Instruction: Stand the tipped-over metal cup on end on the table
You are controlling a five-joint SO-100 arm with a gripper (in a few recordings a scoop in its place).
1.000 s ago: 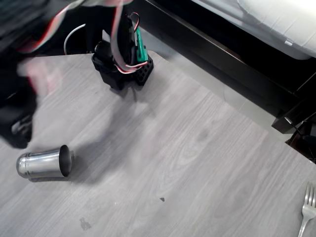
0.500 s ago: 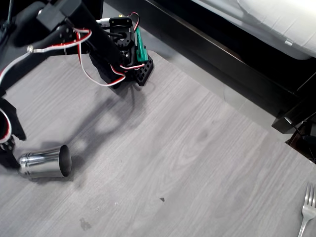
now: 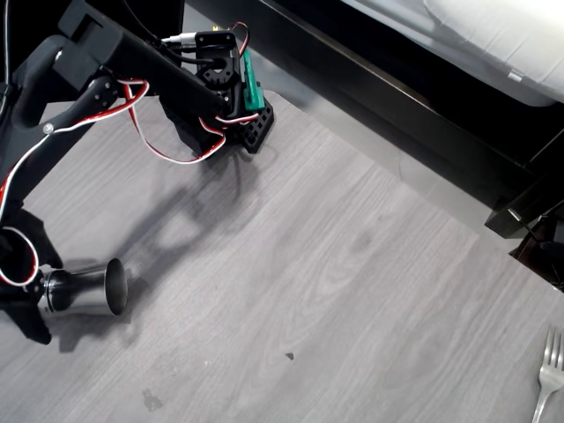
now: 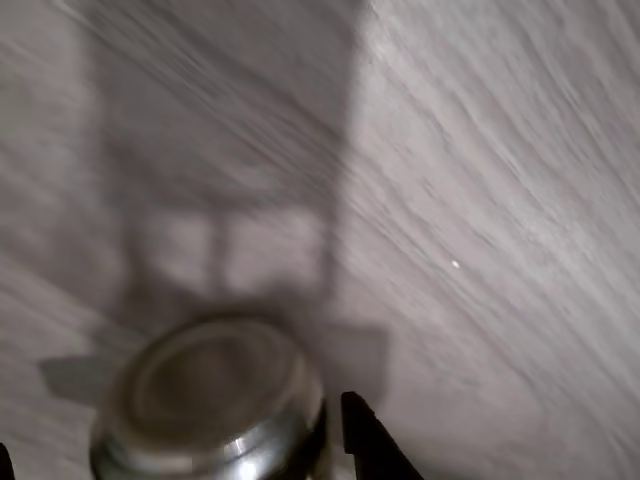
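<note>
1. At the left edge of the overhead view, the hand (image 3: 31, 295) sits low over the worktop (image 3: 335, 264), its black fingers straddling the base end of the metal cup (image 3: 84, 289).
2. The arm reaches from its black mount at the worktop's far edge, out to the left and then down toward the cup, with red and white wires looping along it.
3. One dark finger lies above the cup's base in that view and another below it; the jaws are parted wider than the cup, but whether one touches the metal I cannot tell.
4. The metal cup lies on its side on the worktop near the left edge, its open flared rim pointing to the right in the overhead view and its base toward the hand.
5. In the wrist view the cup's (image 4: 215, 405) flat round base fills the lower left, blurred, with the tip of one black finger (image 4: 370, 445) just beside its right flank and a sliver of another at the bottom left corner.
6. The arm's shadow falls across the worktop between the mount and the cup.
7. A silver fork (image 3: 548, 374) lies at the lower right corner of the overhead view, well apart from the cup.
8. A black frame (image 3: 388, 97) runs diagonally beyond the worktop's far edge, with something white (image 3: 493, 35) behind it.
9. A few small dark specks mark the grey wood-grain; nothing lies between the hand and the cup.
</note>
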